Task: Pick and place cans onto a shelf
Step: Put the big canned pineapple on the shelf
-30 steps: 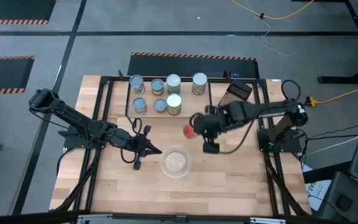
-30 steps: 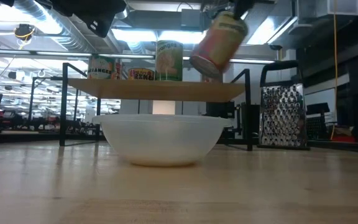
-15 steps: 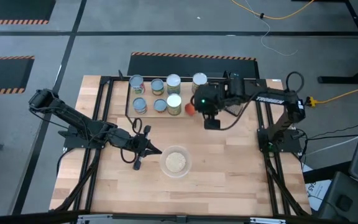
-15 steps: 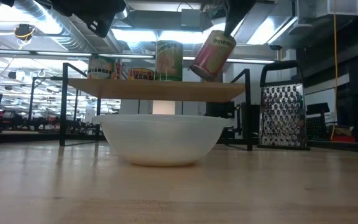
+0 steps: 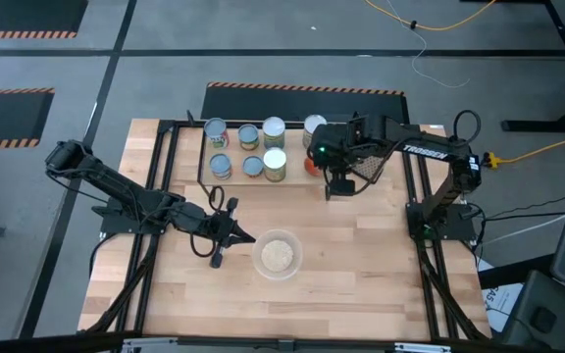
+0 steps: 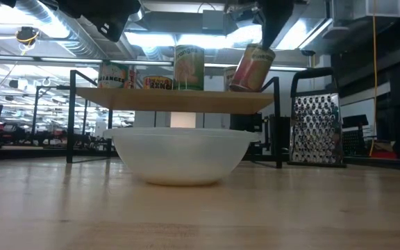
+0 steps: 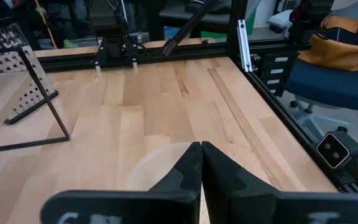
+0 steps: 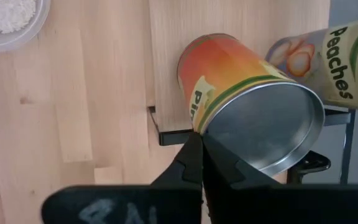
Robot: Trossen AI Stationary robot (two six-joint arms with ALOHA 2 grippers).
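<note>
Item 1, nearest you: the left end effector (image 5: pixel 226 233), fingers pressed together on nothing, parked well above the table (image 5: pixel 361 255) beside the glass bowl (image 5: pixel 278 254) of pale grains. It waits, well apart from the shelf.

Item 2: the shelf (image 6: pixel 172 99), a light-wood board on black legs behind the bowl. You have seven cans (image 5: pixel 248 149) standing upright on it, in two rows from the left end. The free place, as far as you can judge, is the front right corner.

Item 3: the right end effector (image 5: pixel 324 165), over that right end of the shelf, clamped on the red-orange can (image 6: pixel 251 68). In the right wrist view the fingers appear to pinch the rim of the can's metal end.

Item 4, the relation your next move turns on: the can hangs directly beneath the right end effector, its long axis tilted, the top leaning right in the low view, the lower edge at or just above the board; you cannot tell whether it touches. A peaches can (image 8: pixel 316 56) stands just beside it. You probably need to bring the axis upright before release, or the can may tip against its neighbour.

Item 5, farthest: a metal grater (image 6: pixel 317 128) on the table, right of the shelf.
</note>
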